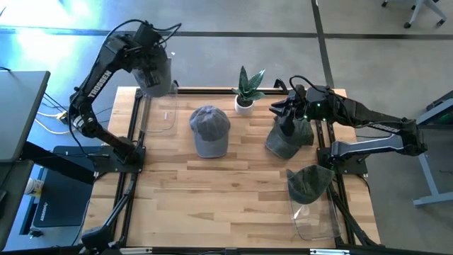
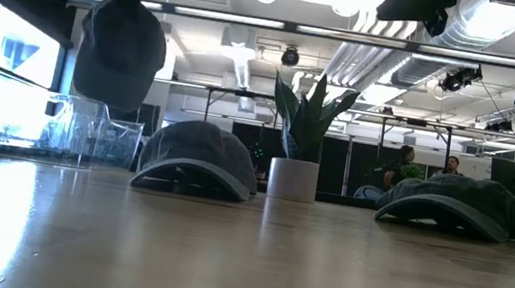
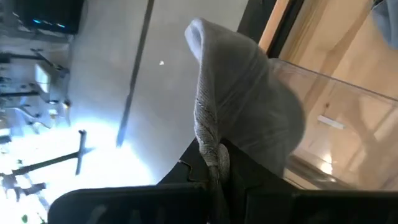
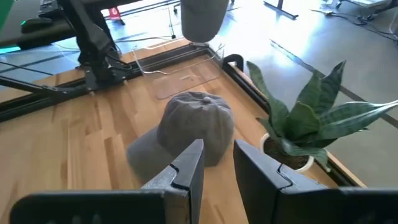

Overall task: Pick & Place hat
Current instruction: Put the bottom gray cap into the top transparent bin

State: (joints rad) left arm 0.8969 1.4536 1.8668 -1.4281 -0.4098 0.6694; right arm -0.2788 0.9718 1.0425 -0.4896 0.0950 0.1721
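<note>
Dark left gripper (image 3: 214, 177) clamped on grey fabric cap (image 3: 249, 109), dangling above clear acrylic stand (image 1: 161, 113) at table's back-left corner; right gripper (image 4: 217, 158) fingers apart, above second cap (image 1: 287, 138).

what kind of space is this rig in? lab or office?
Looks like an open-plan lab or workshop. The low view shows exposed ceiling ducts and rows of desks with seated people. The wooden table stands on a bare concrete floor.
</note>
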